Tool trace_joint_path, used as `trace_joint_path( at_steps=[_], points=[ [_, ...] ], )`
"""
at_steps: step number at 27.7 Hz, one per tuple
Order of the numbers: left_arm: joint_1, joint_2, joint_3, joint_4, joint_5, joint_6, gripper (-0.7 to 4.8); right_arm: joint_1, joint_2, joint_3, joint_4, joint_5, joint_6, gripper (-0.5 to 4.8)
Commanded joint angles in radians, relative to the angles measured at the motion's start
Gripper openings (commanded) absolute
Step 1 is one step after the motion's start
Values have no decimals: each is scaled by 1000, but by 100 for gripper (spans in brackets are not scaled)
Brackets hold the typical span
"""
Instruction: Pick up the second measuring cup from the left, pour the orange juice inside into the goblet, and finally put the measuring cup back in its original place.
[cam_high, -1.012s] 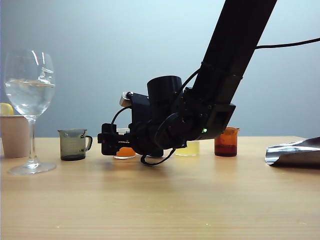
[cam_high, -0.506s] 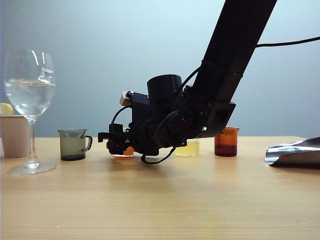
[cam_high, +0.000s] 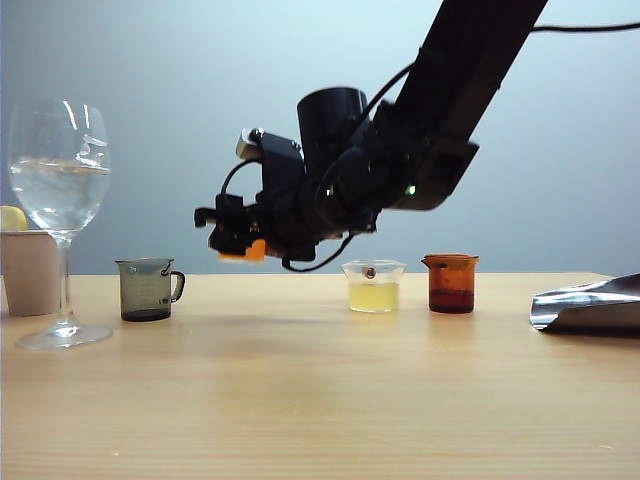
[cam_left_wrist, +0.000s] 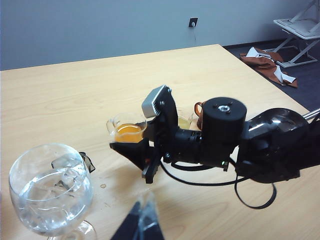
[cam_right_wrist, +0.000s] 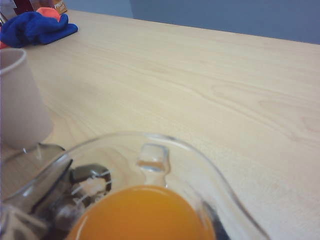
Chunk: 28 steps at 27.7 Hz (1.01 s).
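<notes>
Currently right gripper (cam_high: 237, 243) clamps the second measuring cup (cam_left_wrist: 129, 131) of orange juice (cam_right_wrist: 142, 214) above the table (cam_high: 320, 400); left gripper's (cam_left_wrist: 141, 225) jaws closed.

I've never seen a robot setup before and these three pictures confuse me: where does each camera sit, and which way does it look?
Exterior view: low at the table edge, side-on; right end effector holds the second measuring cup aloft.
Left wrist view: on the left arm, above the table, looking down at the goblet and right arm; left end effector shows partly.
Right wrist view: behind the cup, looking over the orange juice.
All share this cup.
</notes>
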Motion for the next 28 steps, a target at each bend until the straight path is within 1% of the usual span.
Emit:
trace_joint_path(
  at_steps=[1, 4, 7, 10, 13, 16, 18, 21, 22, 28],
  points=[
    [0, -3, 5, 13, 5, -14, -5, 2, -49, 4, -1, -13, -24, -6],
    [0, -3, 5, 12, -8, -21, -5, 2, -86, 4, -23, -27, -25, -6],
    [0, -4, 6, 5, -108, -23, -5, 3, -146, 4, -68, -28, -25, -6],
    [0, -3, 17, -34, -198, -30, -5, 3, -180, 5, -90, -35, -26, -6],
    [0, -3, 22, -51, -246, -30, -5, 4, -208, 5, -98, -57, -51, -6],
    [0, -3, 28, -63, -252, -29, -5, 6, -226, 8, -103, -60, -51, -6],
    [0, -3, 28, -77, -251, -29, -5, 7, -229, 68, -198, -106, -63, -6],
    [0, -3, 28, -86, -251, -29, -5, 17, -228, 128, -285, -116, -138, -6],
    [0, -4, 28, -86, -251, -29, -5, 22, -228, 146, -299, -122, -158, -6],
    [0, -5, 28, -85, -248, -30, -5, 40, -228, 229, -349, -145, -185, -6]
  ],
)
